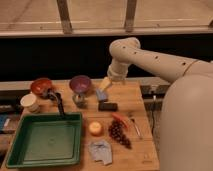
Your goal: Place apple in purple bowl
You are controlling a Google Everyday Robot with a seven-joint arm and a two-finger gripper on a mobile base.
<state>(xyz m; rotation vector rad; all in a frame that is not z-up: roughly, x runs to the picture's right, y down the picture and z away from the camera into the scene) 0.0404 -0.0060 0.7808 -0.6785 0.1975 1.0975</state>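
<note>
The apple [95, 128], small, yellow-orange and pale on top, sits on the wooden table just right of the green tray. The purple bowl [80, 83] stands upright near the table's back edge, with nothing visible inside it. My gripper [102, 93] hangs from the cream arm above the back middle of the table. It is just right of the purple bowl and well behind the apple. It looks open and holds nothing.
An orange-red bowl [41, 86] and a white cup [29, 102] stand at the back left. A green tray [20, 150] fills the front left. A black block [107, 106], red chili [120, 120], dark grapes [119, 134] and a grey packet [101, 151] lie around the apple.
</note>
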